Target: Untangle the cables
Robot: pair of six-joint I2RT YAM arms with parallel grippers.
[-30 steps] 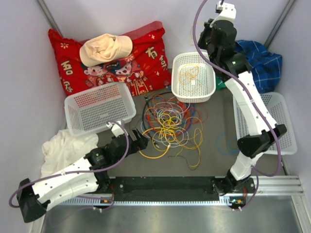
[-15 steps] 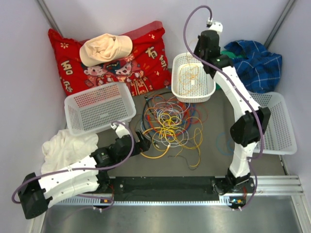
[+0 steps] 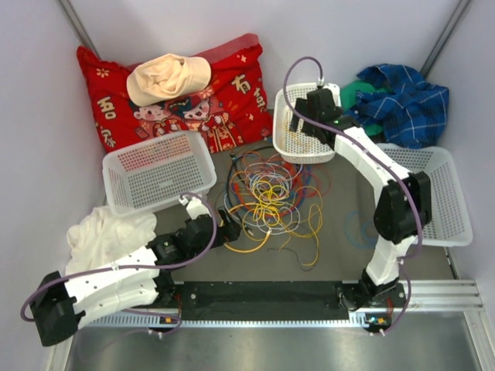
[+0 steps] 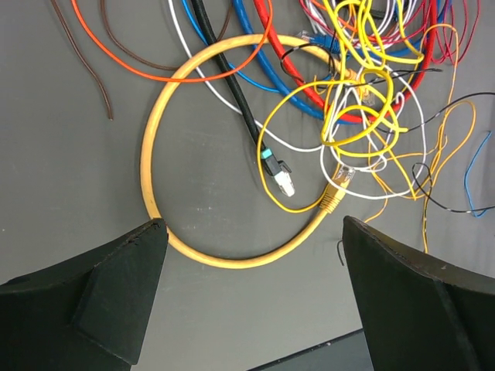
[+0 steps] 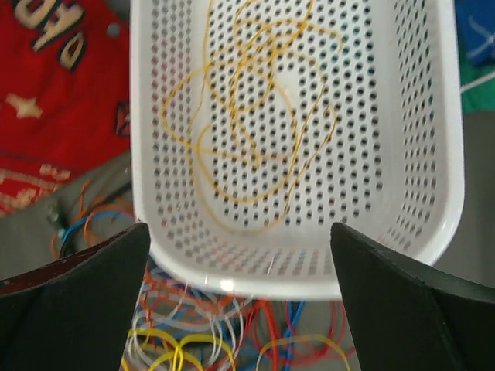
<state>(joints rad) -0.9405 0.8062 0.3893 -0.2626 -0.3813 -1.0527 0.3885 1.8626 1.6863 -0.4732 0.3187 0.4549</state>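
- The cables [image 3: 271, 197] lie in one loose tangle of yellow, red, blue, white, orange and black loops on the grey table [image 3: 340, 255], in the middle of the top view.
- At the tangle's 8 o'clock edge, a thick yellow cable [image 4: 144, 162] forms a wide ring. A black cable with a teal-collared plug [image 4: 274, 166] ends inside it.
- The left gripper [image 4: 253, 224] hovers just above that ring. Its fingers are spread wide and grasp nothing.
- A small white basket [image 3: 280, 116] sits at 1 o'clock, just beside the tangle, with a thin yellow wire [image 5: 247, 116] coiled inside.
- The right gripper [image 5: 240, 232] hangs over this basket, released and empty.
- Farther out are a larger white basket [image 3: 158, 170] at 9 o'clock, a red cushion [image 3: 232, 100] at 11, a blue plaid cloth [image 3: 406, 93] at 2 and another white basket [image 3: 441, 193] at 3.
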